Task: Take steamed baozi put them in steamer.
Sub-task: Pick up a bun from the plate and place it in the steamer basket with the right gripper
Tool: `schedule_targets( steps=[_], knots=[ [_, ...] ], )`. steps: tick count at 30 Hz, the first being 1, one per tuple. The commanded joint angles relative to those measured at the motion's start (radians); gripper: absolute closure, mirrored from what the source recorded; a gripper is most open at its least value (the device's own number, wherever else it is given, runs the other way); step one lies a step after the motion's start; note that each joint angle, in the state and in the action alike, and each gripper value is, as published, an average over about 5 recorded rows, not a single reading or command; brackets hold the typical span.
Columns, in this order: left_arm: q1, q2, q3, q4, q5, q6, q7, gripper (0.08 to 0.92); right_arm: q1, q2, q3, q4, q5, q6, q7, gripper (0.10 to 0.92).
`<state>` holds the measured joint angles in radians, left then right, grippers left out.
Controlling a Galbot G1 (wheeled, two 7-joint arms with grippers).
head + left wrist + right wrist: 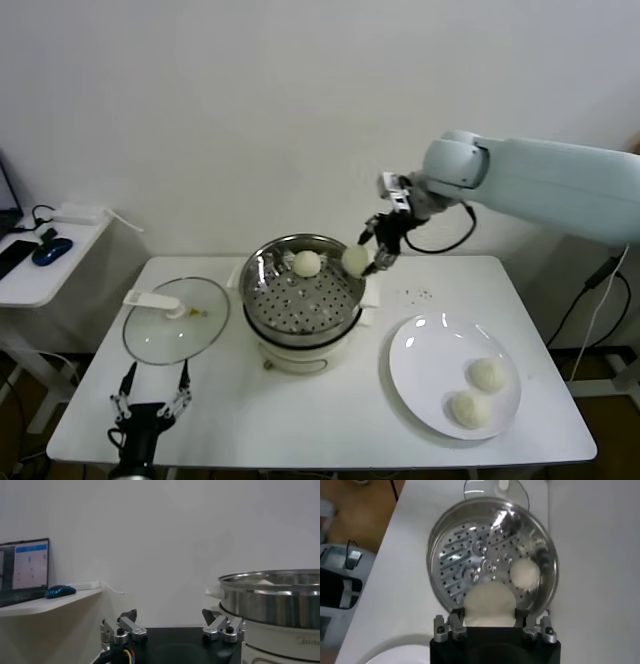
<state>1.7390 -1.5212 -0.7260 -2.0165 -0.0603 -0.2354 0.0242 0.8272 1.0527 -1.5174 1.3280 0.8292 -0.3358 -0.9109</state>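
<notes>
1. The right hand [366,258] grips one baozi [354,261] above the steamer's [262,268] rim.
2. Another bun [306,263] lies inside, beyond it.
3. Two buns [478,392] sit on the plate [412,372].
4. The left hand [150,393], released, apparently hovers well above the worktop [260,415].

A white desk [300,420] carries a flat glass lid [176,320] with a white handle, lying just ahead of the left jaws. A round white plate [430,365] sits below and to the outer side of the right jaws, well apart from them. Far off beyond the left jaws, a side shelf [40,270] holds a blue mouse [50,250] and a laptop [24,570].
</notes>
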Motion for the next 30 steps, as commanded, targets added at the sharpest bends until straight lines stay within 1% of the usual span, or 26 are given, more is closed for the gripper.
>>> schedule_targets(
  steps=[1, 8, 22, 30],
  knots=[
    [-0.004, -0.002, -0.003, -0.003, 0.002, 0.005, 0.001, 0.177, -0.07, 0.248, 0.042, -0.165, 0.031, -0.002, 0.008, 0.365],
    [-0.002, -0.002, -0.009, 0.003, 0.004, 0.003, 0.0, 0.177, -0.186, 0.327, 0.07, -0.278, -0.027, 0.0, 0.006, 0.364],
    [-0.001, 0.0, -0.012, 0.015, 0.002, 0.002, 0.0, 0.177, -0.315, 0.393, 0.12, -0.391, -0.106, 0.003, 0.025, 0.372],
    [0.0, 0.001, -0.015, 0.021, 0.001, -0.002, -0.001, 0.177, -0.345, 0.419, 0.138, -0.424, -0.126, 0.004, 0.025, 0.382]
  ],
)
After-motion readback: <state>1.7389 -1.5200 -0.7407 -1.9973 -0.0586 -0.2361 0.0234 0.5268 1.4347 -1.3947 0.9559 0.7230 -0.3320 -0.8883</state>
